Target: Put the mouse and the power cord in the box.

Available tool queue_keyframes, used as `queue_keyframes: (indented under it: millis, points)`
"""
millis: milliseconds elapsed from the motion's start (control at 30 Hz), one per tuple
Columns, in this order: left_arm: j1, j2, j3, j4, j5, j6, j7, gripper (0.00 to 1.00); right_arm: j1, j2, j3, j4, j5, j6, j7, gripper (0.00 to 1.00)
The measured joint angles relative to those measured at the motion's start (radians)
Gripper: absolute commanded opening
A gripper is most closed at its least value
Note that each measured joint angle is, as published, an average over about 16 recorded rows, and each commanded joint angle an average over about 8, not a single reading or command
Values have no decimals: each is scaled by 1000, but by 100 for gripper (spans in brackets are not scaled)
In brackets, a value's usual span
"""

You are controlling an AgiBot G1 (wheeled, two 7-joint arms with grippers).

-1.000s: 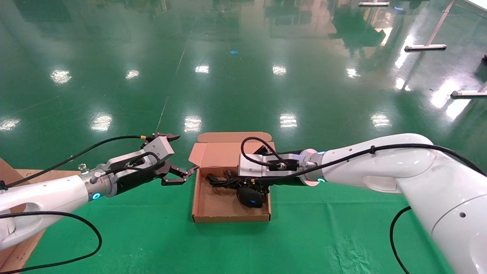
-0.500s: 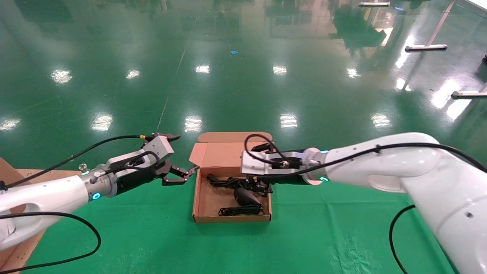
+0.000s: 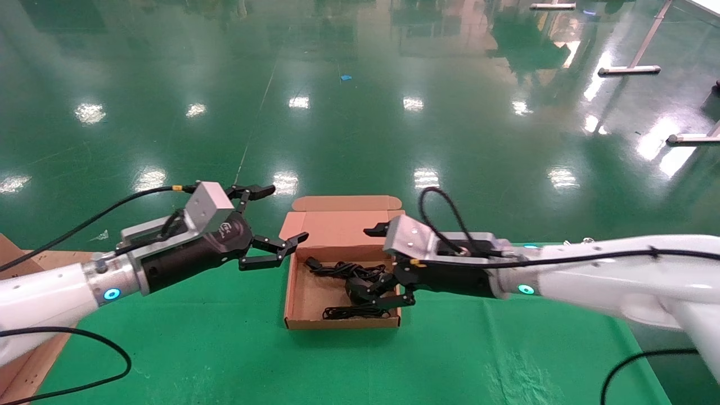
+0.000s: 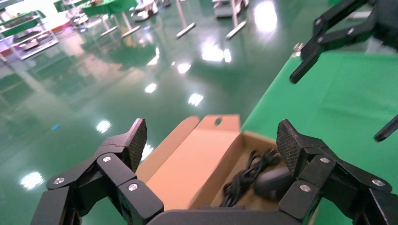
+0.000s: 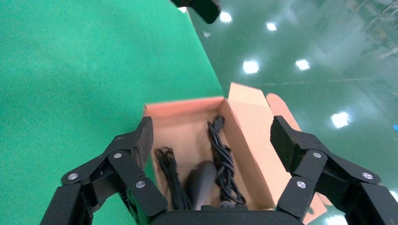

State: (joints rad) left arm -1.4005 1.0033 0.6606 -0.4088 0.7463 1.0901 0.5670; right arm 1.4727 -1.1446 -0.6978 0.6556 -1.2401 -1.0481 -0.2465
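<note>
Box loaded: both tools out without snagging

Box (image 3: 296, 306) on green tabletop (image 3: 450, 360), lid flap up at the far side. Mouse (image 3: 360, 289) inside, near the right wall, thin cable coiled just beside it at the near wall. Cord (image 3: 337, 269) bundled at the far end, touching the mouse. Both items look fully within the walls.

Right tool (image 3: 394, 292) high above the box's right side, fingers spread wide and empty, nearest fingertips well above the mouse and its cable. Left tool (image 3: 275, 225) near the left wall and flap corner, also spread wide, holding nothing.

Step in hand, by judgement: release finished, withdrawal under way.
- Keep lifting right tool before swinging away; low sideways travel risks hooking a cable loop or dragging the mouse over the wall.
- Keep fingers wide until clear of the box.
- Watch the right wall: light cardboard, easily nudged across the cloth.
- Hold left tool off the flap corner unless steadying is wanted.
- Check no loop rides above the rim.
</note>
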Motion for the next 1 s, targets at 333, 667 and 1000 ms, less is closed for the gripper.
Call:
queue_keyframes:
  millis: [333, 667, 1000]
  points:
    - [76, -92, -89, -205, -4, 95, -177, 100, -94, 126, 99, 149, 120, -106, 103, 100]
    - [153, -184, -178, -410, -7, 190, -353, 100, -188, 252, 198, 297, 241, -212, 205, 100]
    - [229, -276, -268, -615, -11, 285, -530, 100, -283, 379, 297, 446, 362, -318, 308, 100]
